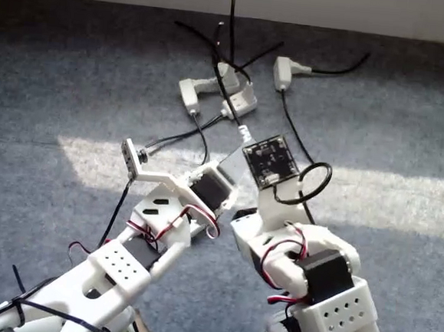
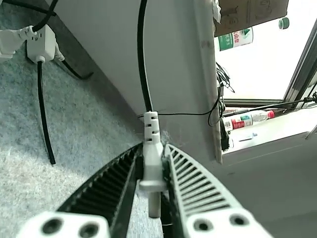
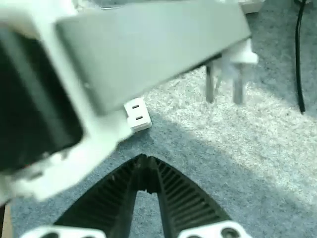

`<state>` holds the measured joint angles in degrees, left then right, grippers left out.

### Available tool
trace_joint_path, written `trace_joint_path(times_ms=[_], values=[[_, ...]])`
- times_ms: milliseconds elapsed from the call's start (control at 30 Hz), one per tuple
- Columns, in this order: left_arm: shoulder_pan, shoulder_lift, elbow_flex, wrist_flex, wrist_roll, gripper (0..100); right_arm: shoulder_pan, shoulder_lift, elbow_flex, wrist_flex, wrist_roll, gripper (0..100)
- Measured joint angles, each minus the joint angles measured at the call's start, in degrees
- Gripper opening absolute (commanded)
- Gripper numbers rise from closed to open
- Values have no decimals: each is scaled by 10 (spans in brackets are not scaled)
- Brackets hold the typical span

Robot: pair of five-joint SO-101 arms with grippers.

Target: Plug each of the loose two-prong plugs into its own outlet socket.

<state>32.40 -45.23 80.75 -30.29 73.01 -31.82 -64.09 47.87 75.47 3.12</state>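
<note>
Print on the cardboard box (image 2: 250, 12) and green label (image 2: 235, 38) is unreadable.

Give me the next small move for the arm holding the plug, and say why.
Probably carry the left gripper, shut on the white plug, across until its prongs stand over the white socket. The prongs point roughly level and hang off to one side of it.

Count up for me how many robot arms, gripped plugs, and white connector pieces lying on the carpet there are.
robot arms: 2
plug held in the left gripper: 1
white connector pieces lying on the carpet, high view: 4
Total: 7
</note>
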Motion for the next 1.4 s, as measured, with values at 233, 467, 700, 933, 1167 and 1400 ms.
trace_joint_path(times_ms=[233, 467, 700, 933, 1167, 1400], values=[[50, 0, 18, -1, 1, 7, -26, -46, 13, -21, 4, 6], [66, -2, 32, -4, 2, 7, 60, -46, 14, -60, 13, 6], [70, 0, 35, -5, -2, 7, 136, 28, 76, -197, 42, 6], [76, -1, 49, -8, -2, 7, 175, 157, 69, -266, 46, 6], [77, -1, 50, -8, 1, 8, 186, 142, 60, -229, 46, 6], [68, -1, 45, -10, 1, 8, 187, -5, 54, -128, 73, 6]])
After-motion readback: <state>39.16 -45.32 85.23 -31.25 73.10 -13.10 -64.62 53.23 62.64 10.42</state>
